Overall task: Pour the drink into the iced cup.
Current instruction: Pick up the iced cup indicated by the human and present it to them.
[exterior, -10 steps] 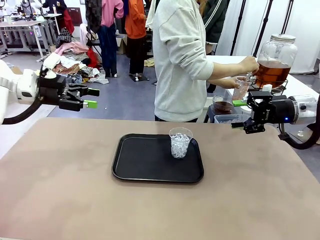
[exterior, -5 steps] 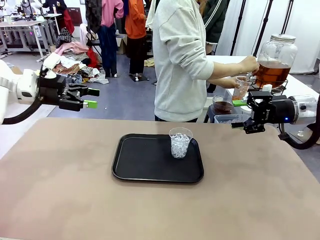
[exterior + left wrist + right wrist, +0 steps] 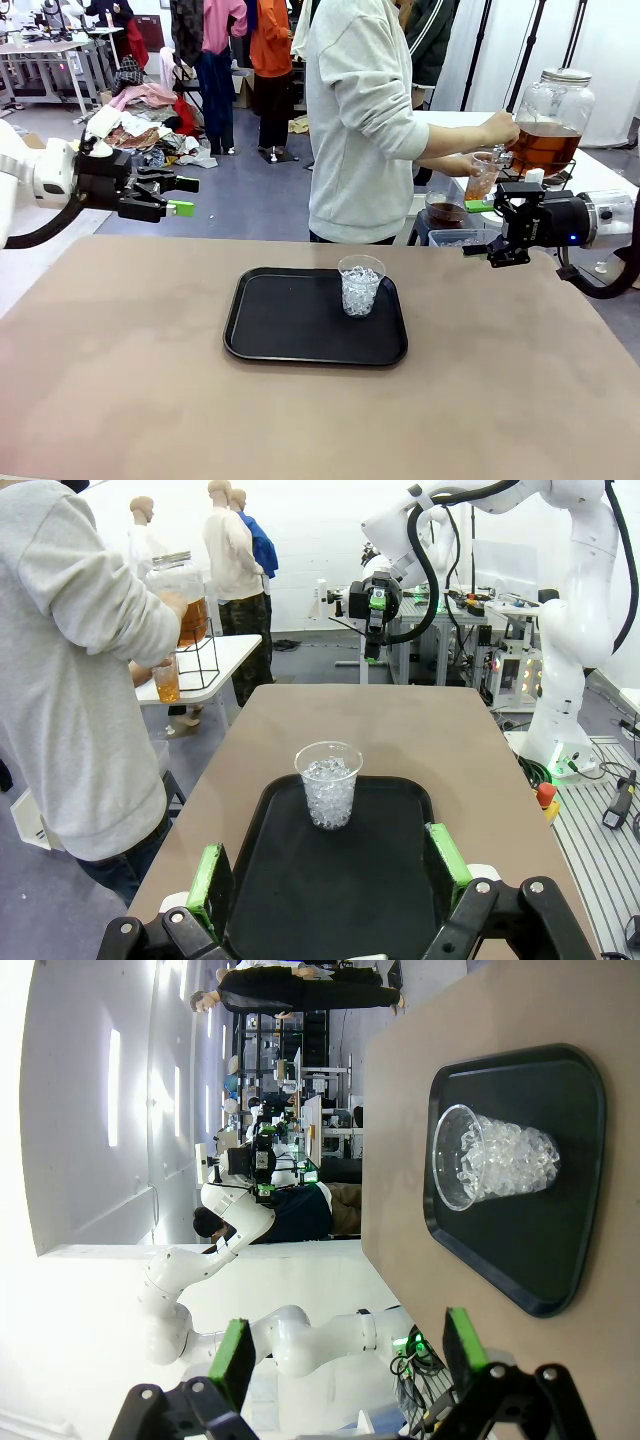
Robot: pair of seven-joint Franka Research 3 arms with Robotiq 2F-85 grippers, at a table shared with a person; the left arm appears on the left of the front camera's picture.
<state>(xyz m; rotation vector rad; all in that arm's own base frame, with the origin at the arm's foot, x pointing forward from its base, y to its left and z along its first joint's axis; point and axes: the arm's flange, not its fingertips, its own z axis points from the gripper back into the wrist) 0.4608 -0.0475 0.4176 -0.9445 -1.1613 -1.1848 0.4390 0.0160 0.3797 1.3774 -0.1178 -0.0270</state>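
Front view: my left gripper [image 3: 183,196] and right gripper [image 3: 477,228] hover empty, jaws apart. Amber drink [image 3: 545,148] half fills a round glass jar [image 3: 556,100] far right. The clear iced cup [image 3: 360,285] stands on a black tray [image 3: 270,320].

iced cup [image 3: 360,285]: clear, upright, full of ice, at 2 o'clock on the tray [image 3: 280,325]. drink [image 3: 545,148]: amber, in lidded jar [image 3: 556,100], far 2 o'clock.

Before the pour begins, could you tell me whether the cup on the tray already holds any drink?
No drink yet: the cup stands upright on the black tray, holding only clear ice, with no amber liquid visible.
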